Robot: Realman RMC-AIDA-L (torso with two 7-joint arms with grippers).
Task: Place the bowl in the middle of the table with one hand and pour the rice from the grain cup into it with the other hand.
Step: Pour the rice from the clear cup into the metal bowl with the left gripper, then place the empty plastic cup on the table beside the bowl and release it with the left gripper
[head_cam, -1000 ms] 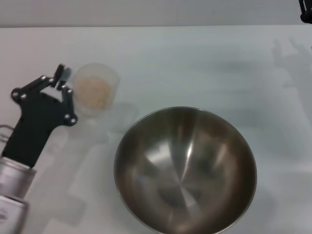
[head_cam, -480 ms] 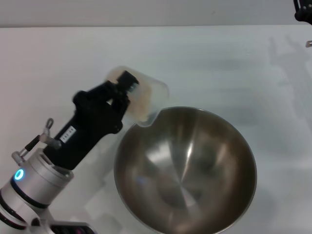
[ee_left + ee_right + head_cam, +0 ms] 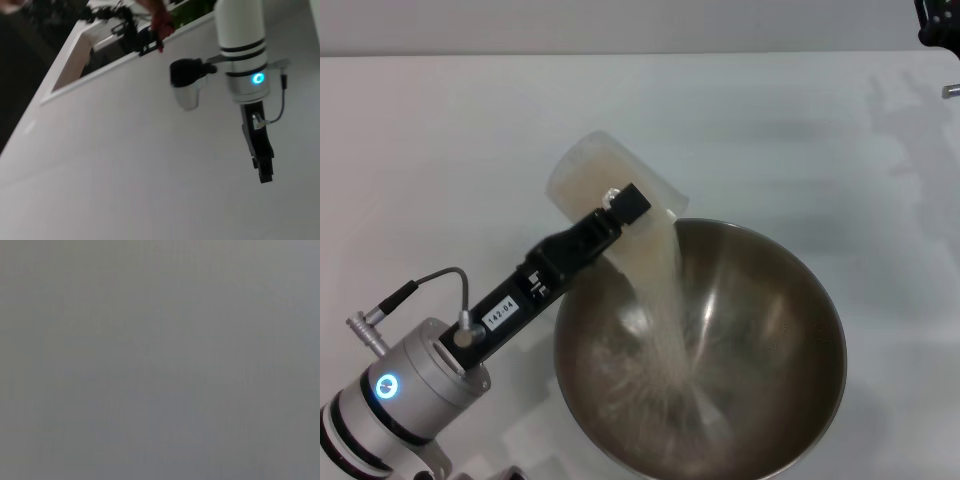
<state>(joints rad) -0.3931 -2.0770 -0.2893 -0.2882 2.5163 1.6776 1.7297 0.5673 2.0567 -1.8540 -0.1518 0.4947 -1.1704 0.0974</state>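
The steel bowl (image 3: 790,340) stands on the white table (image 3: 440,130), near its front and middle. My left gripper (image 3: 620,215) is shut on the frosted grain cup (image 3: 590,175), which is tipped steeply with its lip over the bowl's far-left rim. Rice (image 3: 665,300) falls from the cup in a pale stream and spreads across the bowl's bottom. My right gripper (image 3: 940,25) is parked at the far right corner of the table, barely in the head view. The left wrist view shows the right gripper (image 3: 265,172) held roughly level above the table. The right wrist view is plain grey.
White tabletop lies bare all around the bowl. The left arm's cable (image 3: 415,290) loops beside its wrist at the front left. In the left wrist view the table's far edge (image 3: 75,85) meets a dark background.
My left gripper lifted the grain cup off the table, carried it right to the bowl's rim and tipped it. Rice now streams into the bowl, which was empty before.
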